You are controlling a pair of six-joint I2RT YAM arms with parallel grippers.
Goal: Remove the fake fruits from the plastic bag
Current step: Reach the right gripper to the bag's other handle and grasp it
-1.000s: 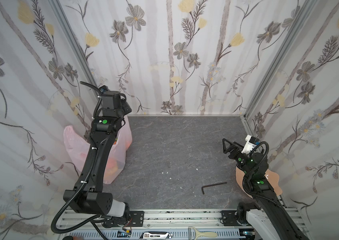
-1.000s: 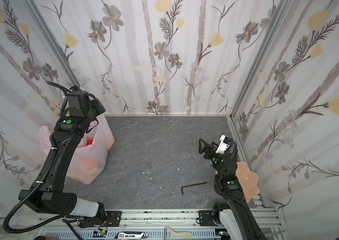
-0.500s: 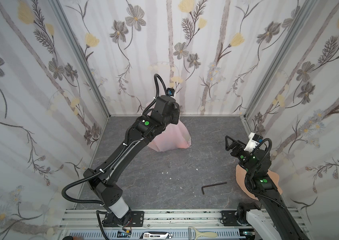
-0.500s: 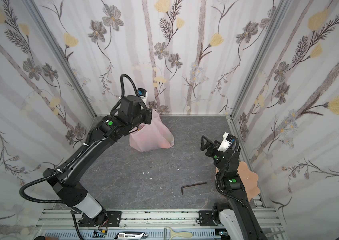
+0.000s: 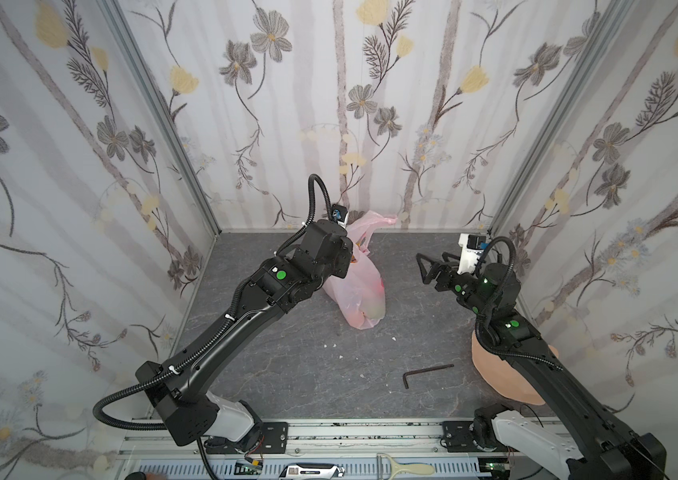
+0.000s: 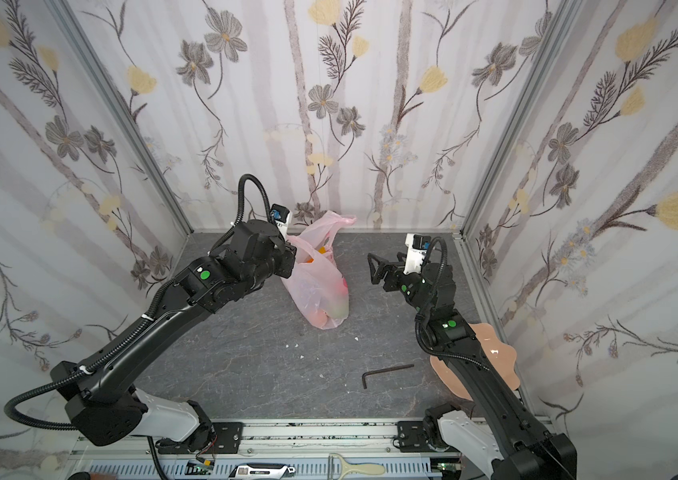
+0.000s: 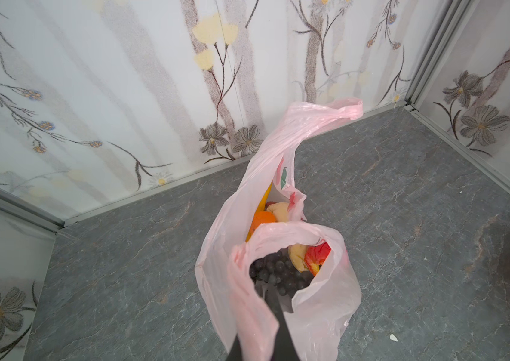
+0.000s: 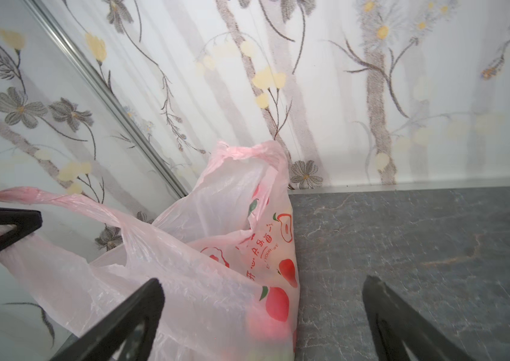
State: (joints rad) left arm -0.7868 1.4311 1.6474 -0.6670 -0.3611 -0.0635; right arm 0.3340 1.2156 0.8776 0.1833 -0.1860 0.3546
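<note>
The pale-pink plastic bag (image 5: 360, 286) (image 6: 320, 291) stands on the grey table near the back wall, its mouth gaping. My left gripper (image 7: 263, 312) is shut on one loop handle; its fingers (image 8: 3, 218) show pinching that handle in the right wrist view. The other handle (image 7: 325, 112) sticks up free. Inside the plastic bag (image 7: 319, 300) lie fake fruits: a dark grape bunch (image 7: 278, 272), a red apple (image 7: 317, 254), an orange (image 7: 263, 218) and a beige pear (image 7: 280, 211). My right gripper (image 5: 422, 269) (image 6: 372, 269) (image 8: 261, 286) hovers open to the right of the plastic bag (image 8: 203, 275), apart from it.
A black hex key (image 5: 426, 372) (image 6: 387, 371) lies on the table at the front right. A peach-pink wavy dish (image 5: 491, 365) (image 6: 495, 353) sits under my right arm by the right wall. Flowered walls close in the back and both sides.
My left arm swung the bag from the left wall to the back middle, then a little further right and forward. The right gripper edged toward the bag, staying open.
</note>
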